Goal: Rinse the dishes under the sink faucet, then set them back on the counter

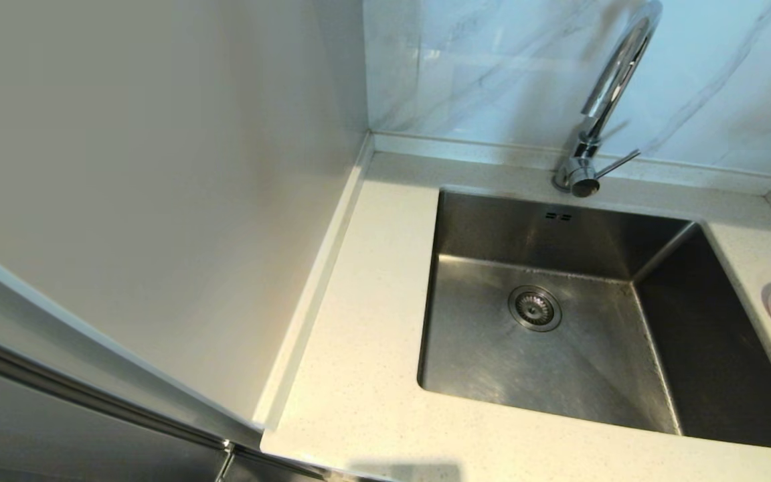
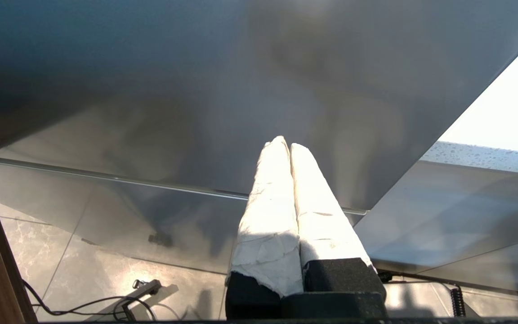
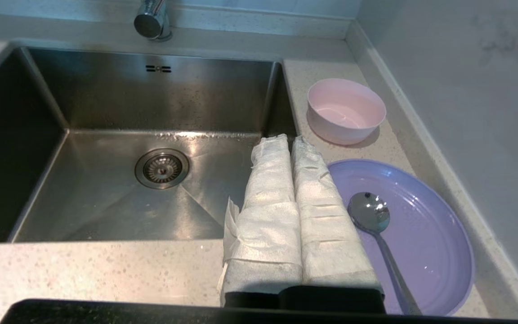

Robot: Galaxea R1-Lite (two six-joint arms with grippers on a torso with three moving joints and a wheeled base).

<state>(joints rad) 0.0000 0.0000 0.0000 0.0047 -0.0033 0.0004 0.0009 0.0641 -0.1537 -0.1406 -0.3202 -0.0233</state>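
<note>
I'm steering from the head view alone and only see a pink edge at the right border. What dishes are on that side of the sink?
Observer: The right wrist view shows a pink bowl upright on the counter, with a purple plate beside it, nearer the robot.
Operator: Anything on the plate?
Observer: Yes, a metal spoon lies in it, bowl end toward the faucet.
Operator: Where's the right gripper?
Observer: The right gripper is shut and empty, above the sink's right rim next to the plate.
Operator: And the left?
Observer: The left gripper is shut, parked in front of the grey panel left of the counter.
</note>
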